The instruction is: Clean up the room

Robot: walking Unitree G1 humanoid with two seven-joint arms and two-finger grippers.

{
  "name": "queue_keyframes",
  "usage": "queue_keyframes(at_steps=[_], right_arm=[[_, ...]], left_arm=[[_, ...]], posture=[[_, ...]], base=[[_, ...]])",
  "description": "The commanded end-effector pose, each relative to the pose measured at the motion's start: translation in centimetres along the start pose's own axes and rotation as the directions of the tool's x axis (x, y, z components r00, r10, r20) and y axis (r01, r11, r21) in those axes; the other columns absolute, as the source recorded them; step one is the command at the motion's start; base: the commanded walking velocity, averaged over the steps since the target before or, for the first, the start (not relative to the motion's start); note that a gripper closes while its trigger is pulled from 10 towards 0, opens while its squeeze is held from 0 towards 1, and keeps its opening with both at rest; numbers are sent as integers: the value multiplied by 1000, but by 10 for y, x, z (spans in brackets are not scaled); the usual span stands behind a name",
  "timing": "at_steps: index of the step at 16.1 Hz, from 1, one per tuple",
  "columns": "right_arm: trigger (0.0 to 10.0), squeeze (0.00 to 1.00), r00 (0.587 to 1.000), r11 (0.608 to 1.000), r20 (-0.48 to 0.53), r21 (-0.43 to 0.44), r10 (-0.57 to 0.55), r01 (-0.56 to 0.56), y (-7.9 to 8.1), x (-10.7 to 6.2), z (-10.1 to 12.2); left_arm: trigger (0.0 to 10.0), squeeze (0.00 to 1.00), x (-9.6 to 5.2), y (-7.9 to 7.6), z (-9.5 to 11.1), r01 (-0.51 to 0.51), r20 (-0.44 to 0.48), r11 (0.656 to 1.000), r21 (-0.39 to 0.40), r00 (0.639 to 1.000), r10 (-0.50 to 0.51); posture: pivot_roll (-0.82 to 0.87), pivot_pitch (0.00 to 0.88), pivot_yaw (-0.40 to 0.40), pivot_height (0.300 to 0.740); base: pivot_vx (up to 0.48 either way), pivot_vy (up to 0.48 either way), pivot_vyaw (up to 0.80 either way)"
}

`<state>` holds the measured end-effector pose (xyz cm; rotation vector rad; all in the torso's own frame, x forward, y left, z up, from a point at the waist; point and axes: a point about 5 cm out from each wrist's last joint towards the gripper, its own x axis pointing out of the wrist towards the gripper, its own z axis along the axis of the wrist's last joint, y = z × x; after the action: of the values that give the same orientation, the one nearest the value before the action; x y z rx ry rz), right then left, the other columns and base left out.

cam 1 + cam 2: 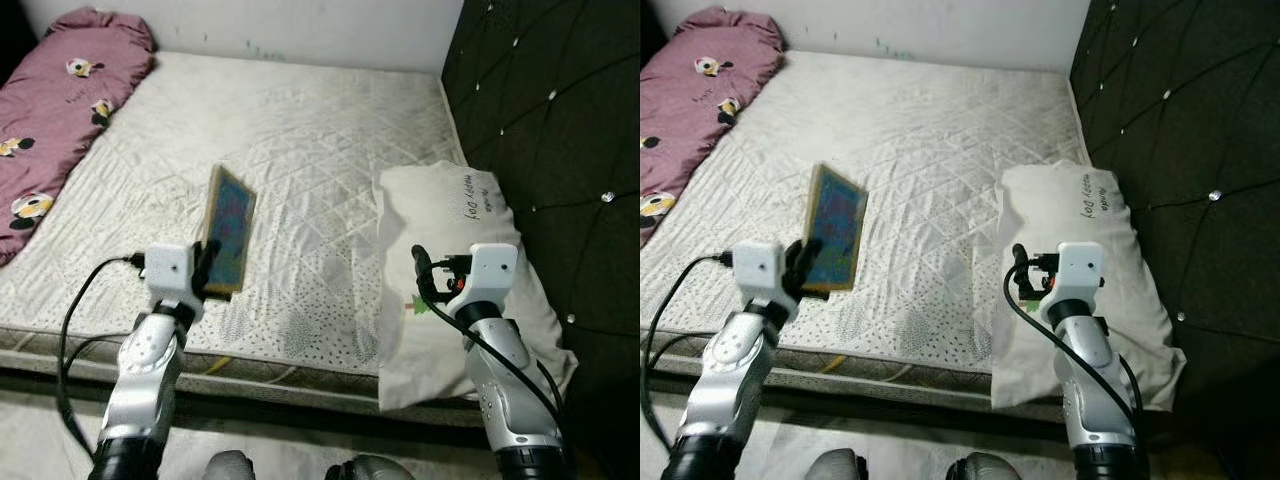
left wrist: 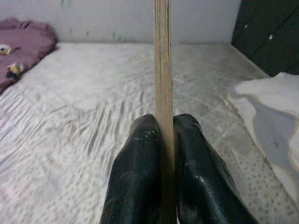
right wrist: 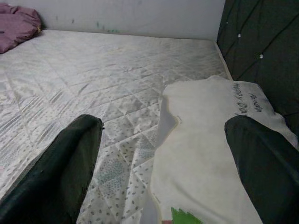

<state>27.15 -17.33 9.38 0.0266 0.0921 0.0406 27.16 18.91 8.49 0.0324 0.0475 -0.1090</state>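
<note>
A thin wooden board with a blue picture and a tan border stands tilted above the near edge of the white mattress (image 1: 300,130). My left gripper (image 1: 208,268) is shut on its lower edge; in the left wrist view the board's layered wood rises edge-on between the two black fingers (image 2: 140,172). My right gripper (image 1: 422,270) hovers open over the near end of a white pillow (image 1: 450,210) by the dark headboard. In the right wrist view its fingers (image 3: 70,158) stand wide apart, with the pillow (image 3: 210,140) between them.
A maroon patterned bolster (image 1: 60,100) lies along the far left of the mattress. A dark padded headboard (image 1: 560,120) walls off the right side. A pale wall (image 1: 300,25) runs behind the bed. The mattress's front edge (image 1: 280,365) is just ahead of my arms.
</note>
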Motion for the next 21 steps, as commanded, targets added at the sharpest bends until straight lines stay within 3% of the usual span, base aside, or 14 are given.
queue_keyframes(at_steps=[1, 4, 12, 21], right_arm=[[10000, 0, 1000, 1000, 9, 11, -8, 8, -1, -3, 2], [10000, 0, 1000, 999, 8, 31, -13, 12, -3, -8, 0], [10000, 0, 1000, 999, 14, 36, 3, -4, 0, -5, 2], [10000, 0, 1000, 1000, 4, 23, 12, -12, 0, -4, 1]], left_arm=[[10000, 0, -5, 9, 12, -41, 43, 999, -7, 998, 42], [10000, 0, -20, 12, 7, -56, 22, 998, -22, 998, 56], [10000, 0, -13, 7, 16, -46, 40, 998, -35, 998, 48], [10000, 0, -10, 6, 19, -48, 51, 998, -38, 997, 50]], posture=[[-34, 64, -38, 740], [-29, 68, -39, 736], [-26, 70, -37, 623], [-25, 68, -44, 618]], base=[[0, 0, 0], [0, 0, 0], [0, 0, 0], [0, 0, 0]])
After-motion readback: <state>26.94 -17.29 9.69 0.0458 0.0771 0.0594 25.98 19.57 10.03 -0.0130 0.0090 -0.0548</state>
